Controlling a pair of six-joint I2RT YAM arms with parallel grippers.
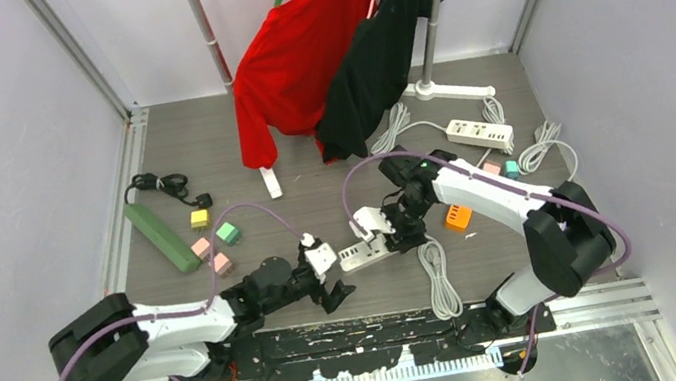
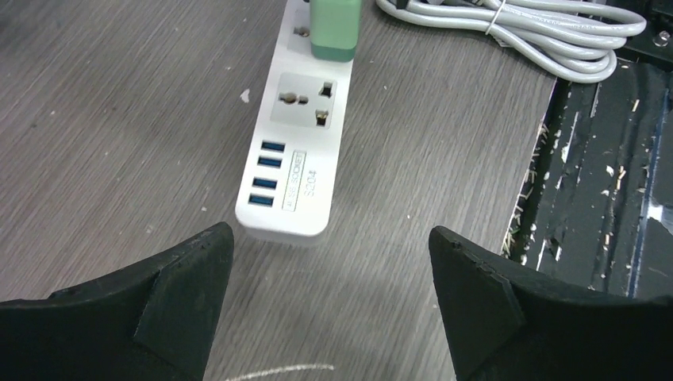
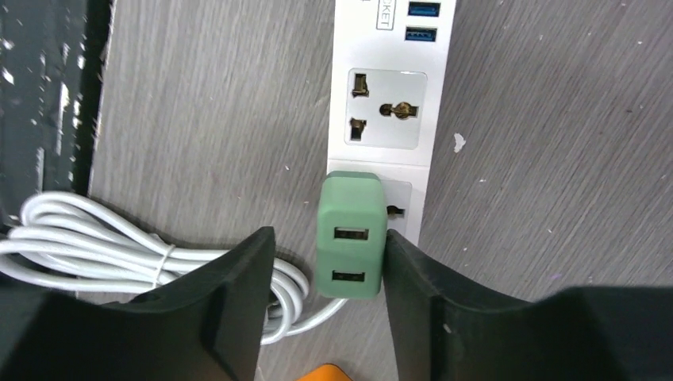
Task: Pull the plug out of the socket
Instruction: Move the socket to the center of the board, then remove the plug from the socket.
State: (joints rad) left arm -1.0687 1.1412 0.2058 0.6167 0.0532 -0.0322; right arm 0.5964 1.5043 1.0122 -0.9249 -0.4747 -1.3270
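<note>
A white power strip (image 1: 361, 255) lies on the table in front of the arms. It also shows in the left wrist view (image 2: 298, 159) and the right wrist view (image 3: 389, 79). A green USB plug (image 3: 351, 234) sits in its end socket, and shows at the top of the left wrist view (image 2: 335, 32). My right gripper (image 3: 327, 242) (image 1: 399, 232) is open and straddles the plug. Its right finger (image 3: 413, 270) touches the plug's side, and its left finger stands apart. My left gripper (image 2: 332, 238) (image 1: 328, 283) is open and empty just short of the strip's USB end.
A coiled white cable (image 1: 439, 276) lies beside the strip near the black front edge. An orange adapter (image 1: 458, 218) lies right of the right gripper. A second power strip (image 1: 479, 134) is at the back right, small coloured adapters (image 1: 220, 238) at the left, and hanging clothes (image 1: 297, 45) behind.
</note>
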